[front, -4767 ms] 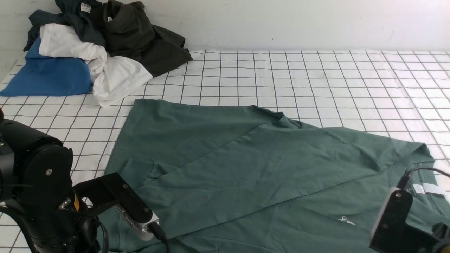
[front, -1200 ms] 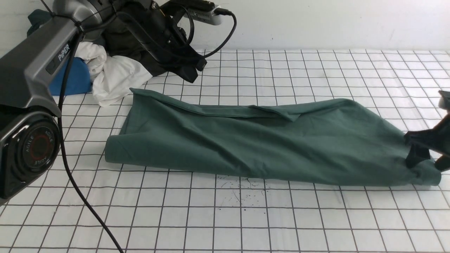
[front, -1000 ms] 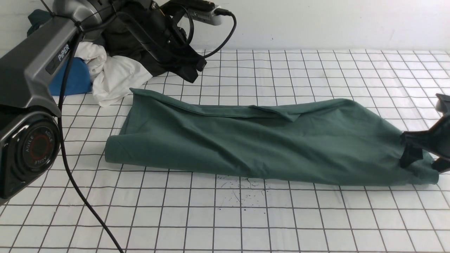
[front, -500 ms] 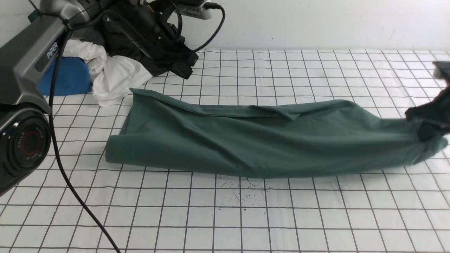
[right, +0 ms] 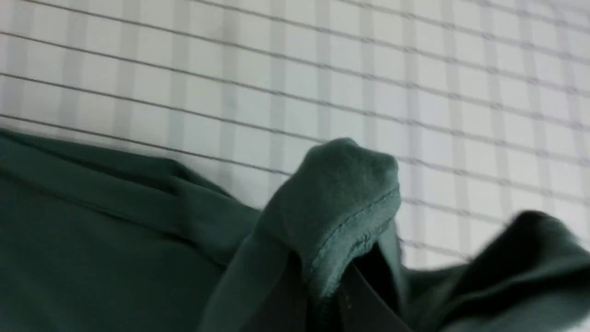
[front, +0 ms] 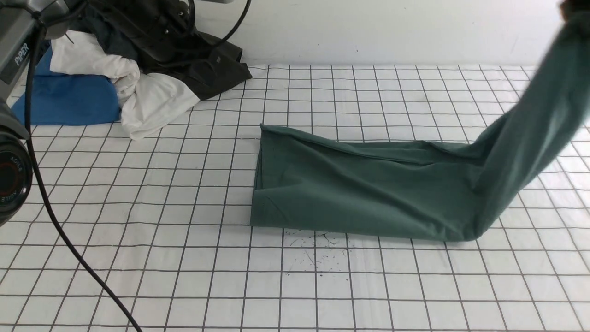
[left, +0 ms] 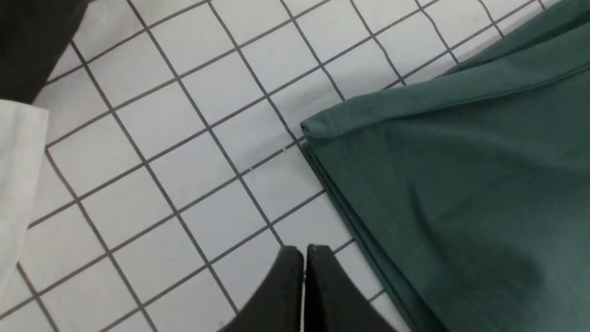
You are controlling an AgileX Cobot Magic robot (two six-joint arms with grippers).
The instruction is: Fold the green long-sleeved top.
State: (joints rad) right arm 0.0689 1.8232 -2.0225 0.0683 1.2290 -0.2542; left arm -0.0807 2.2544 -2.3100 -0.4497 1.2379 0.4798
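Observation:
The green long-sleeved top lies as a long folded strip on the white grid cloth. Its right end rises steeply to the upper right corner of the front view. My right gripper is shut on a bunched hem edge of the top and holds it high; only a dark bit of it shows in the front view. My left gripper is shut and empty, hovering over bare cloth just beside the top's left end. The chest logo is hidden.
A pile of clothes sits at the back left: a blue one, a white one, a dark olive-black one. The left arm's black cable hangs across the front left. Ink specks mark the cloth.
My right gripper has risen up and to the right with the top's end. The whole top has slid to the right. My left arm has drawn back up and to the left.

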